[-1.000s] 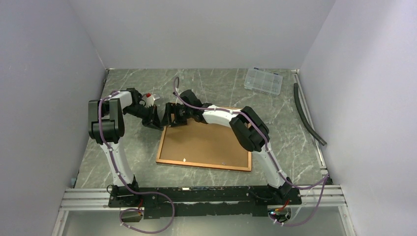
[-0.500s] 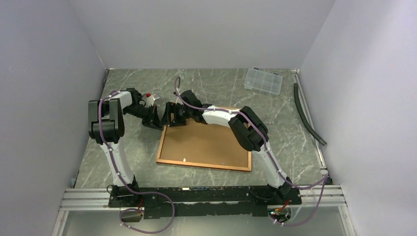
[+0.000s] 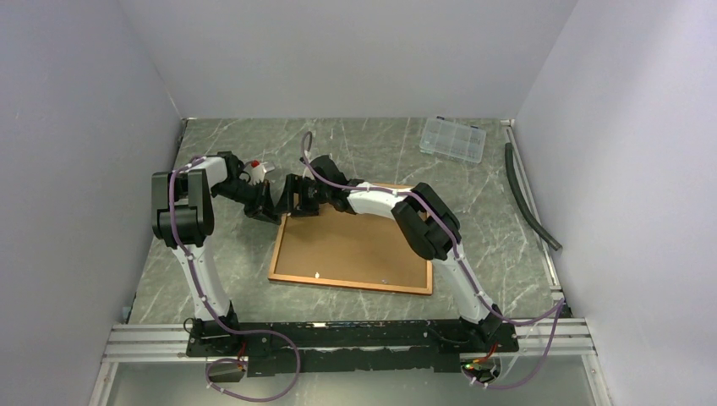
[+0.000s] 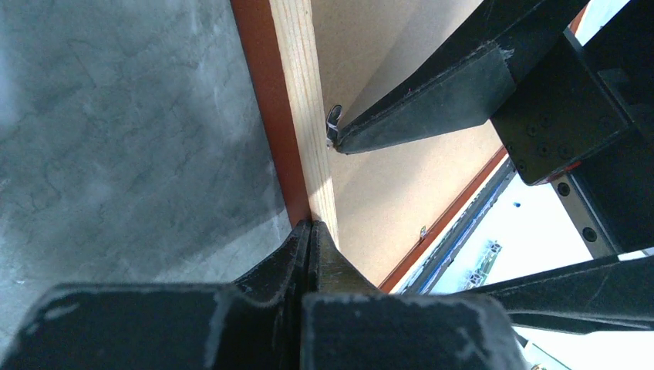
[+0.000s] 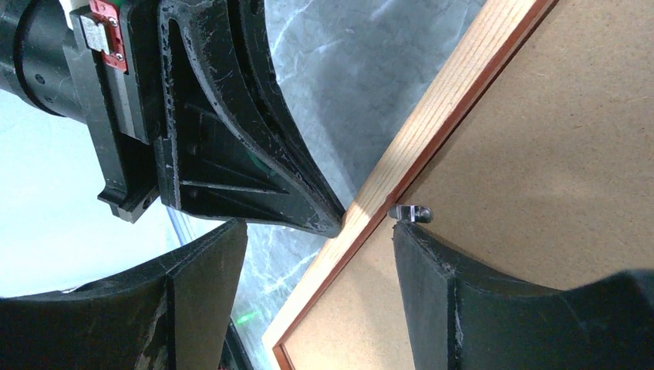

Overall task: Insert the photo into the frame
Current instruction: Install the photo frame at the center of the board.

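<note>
The frame (image 3: 348,285) lies back side up in the middle of the table, with the brown backing board (image 3: 359,249) set in it. The photo is hidden. At the frame's left side my left gripper (image 3: 272,211) is shut, its tips (image 4: 310,231) pressed against the frame's pale wooden edge (image 4: 305,116), nothing between them. My right gripper (image 3: 296,205) faces it over the same side and is open (image 5: 318,231). One finger hangs over the table outside the frame. The other finger (image 5: 432,270) rests on the backing, right at a small metal tab (image 5: 410,213).
A clear plastic compartment box (image 3: 453,138) sits at the back right. A black hose (image 3: 528,199) runs along the right wall. Walls enclose the table on three sides. More metal tabs (image 3: 316,275) line the frame's near edge.
My right gripper has edged slightly left toward the left gripper and its jaws have narrowed a little. The left gripper and the frame stay put.
</note>
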Motion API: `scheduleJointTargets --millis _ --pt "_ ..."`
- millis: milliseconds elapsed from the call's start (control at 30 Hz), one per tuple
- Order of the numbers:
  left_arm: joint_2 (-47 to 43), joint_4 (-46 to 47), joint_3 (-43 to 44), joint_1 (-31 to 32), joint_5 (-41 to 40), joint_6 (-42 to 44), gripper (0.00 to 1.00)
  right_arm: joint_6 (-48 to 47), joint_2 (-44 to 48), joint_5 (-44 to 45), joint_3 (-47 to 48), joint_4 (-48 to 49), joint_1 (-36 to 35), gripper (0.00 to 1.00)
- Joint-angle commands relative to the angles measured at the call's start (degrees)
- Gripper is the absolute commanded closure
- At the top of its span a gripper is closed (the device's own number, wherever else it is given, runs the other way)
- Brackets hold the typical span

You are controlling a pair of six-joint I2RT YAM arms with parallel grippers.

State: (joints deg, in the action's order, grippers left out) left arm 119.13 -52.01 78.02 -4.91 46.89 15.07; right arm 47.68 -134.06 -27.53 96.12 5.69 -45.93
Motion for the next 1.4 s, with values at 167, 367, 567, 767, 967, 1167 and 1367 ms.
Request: scheduleJointTargets --millis 167,367,567,767,967,1167,1367 --pt "1.61 1.56 -1.03 1.21 -0.40 0.53 0.97 1.56 -2.16 2.19 1.82 2.64 0.23 0.28" --pt "1.83 1.31 -1.08 1.43 -0.24 0.75 0.97 1.88 -2.09 3.31 1.15 2.74 0.23 0.29" --pt "0.84 0.12 -0.57 1.40 -0.66 1.37 0.97 1.55 -0.18 1.90 0.13 3.59 0.23 0.29" --pt "-1.27 -4.87 2.67 0.50 -1.43 3.70 0.97 -0.34 9.50 1.02 -4.28 4.07 1.38 0.12" --pt "-4.17 -8.52 3.51 -0.46 -6.39 7.79 0.87 -1.77 26.27 5.05 -19.22 1.98 9.31 0.00" --pt "-7.94 -6.52 -2.82 0.30 -14.49 12.57 0.76 -5.79 43.00 16.94 -36.21 -10.93 23.71 0.00" --pt "-12.57 -2.53 -9.92 4.10 -22.10 14.55 0.76 -9.18 54.82 24.97 -48.74 -16.86 36.40 0.00"
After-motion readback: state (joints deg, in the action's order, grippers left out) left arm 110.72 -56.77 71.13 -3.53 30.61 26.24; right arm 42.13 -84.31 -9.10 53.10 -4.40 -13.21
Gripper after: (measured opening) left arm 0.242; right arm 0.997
